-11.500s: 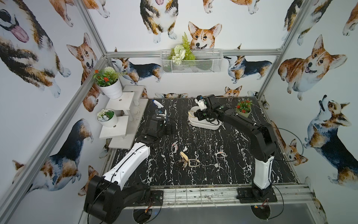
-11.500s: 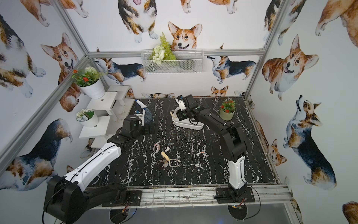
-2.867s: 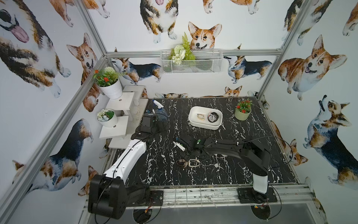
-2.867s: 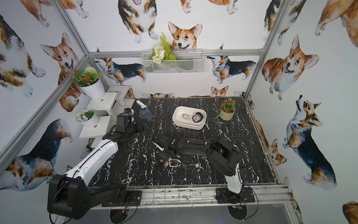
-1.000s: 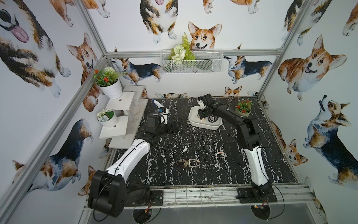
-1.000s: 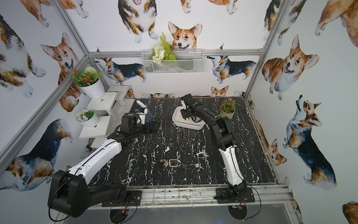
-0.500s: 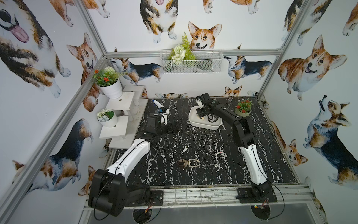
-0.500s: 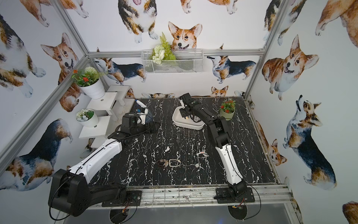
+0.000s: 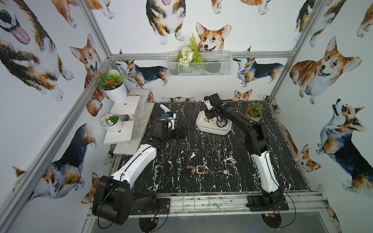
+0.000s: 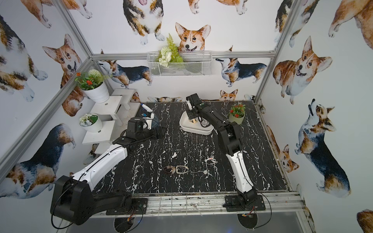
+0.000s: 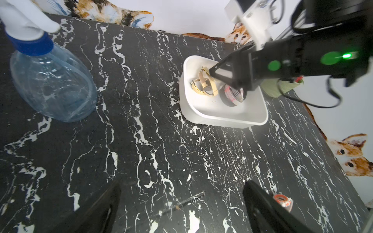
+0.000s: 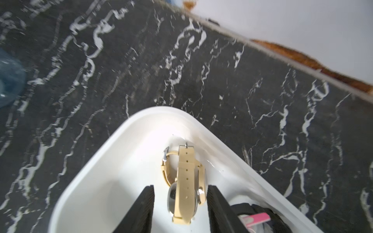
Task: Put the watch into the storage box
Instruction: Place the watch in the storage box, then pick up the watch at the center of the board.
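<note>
The storage box, a white shallow tub, stands at the back of the black marble table. A beige watch lies inside it on its edge. My right gripper reaches down into the box, open, one finger on each side of that watch with a gap at both. A black watch rests beside it in the box. My left gripper hangs wide open and empty over the table, left of the box.
A clear spray bottle stands by the left arm. A green flower pot sits right of the box. A brown watch, a pale strap and a small watch lie near the front. White steps stand at the left.
My right gripper has opened over the box and let go of the beige watch, which now rests inside. The left arm has stayed where it was.
</note>
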Robot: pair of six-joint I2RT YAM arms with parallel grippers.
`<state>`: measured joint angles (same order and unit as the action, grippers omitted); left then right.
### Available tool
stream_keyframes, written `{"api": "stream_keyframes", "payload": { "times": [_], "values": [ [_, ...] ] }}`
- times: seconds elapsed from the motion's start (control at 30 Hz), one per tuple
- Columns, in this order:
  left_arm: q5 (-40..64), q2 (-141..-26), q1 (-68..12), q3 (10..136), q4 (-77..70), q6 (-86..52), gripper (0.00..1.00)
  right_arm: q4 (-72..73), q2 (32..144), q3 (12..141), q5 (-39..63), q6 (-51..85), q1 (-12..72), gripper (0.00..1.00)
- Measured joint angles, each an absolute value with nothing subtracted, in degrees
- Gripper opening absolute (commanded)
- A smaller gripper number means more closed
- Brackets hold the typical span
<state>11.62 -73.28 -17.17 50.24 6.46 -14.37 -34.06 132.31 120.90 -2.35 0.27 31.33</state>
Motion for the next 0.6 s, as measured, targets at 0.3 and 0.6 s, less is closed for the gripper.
{"api": "stream_keyframes", "payload": {
  "times": [0.3, 0.6],
  "values": [
    [6.0, -74.98, -16.91, 52.51, 9.93, -15.49, 1.0, -28.8, 113.84, 100.71, 3.25, 0.27, 34.79, 0.49],
    [2.09, -76.2, -14.68, 53.25, 12.91, -18.09, 1.0, -22.09, 96.27, 74.76, 12.95, 3.22, 40.38, 0.48]
  ]
}}
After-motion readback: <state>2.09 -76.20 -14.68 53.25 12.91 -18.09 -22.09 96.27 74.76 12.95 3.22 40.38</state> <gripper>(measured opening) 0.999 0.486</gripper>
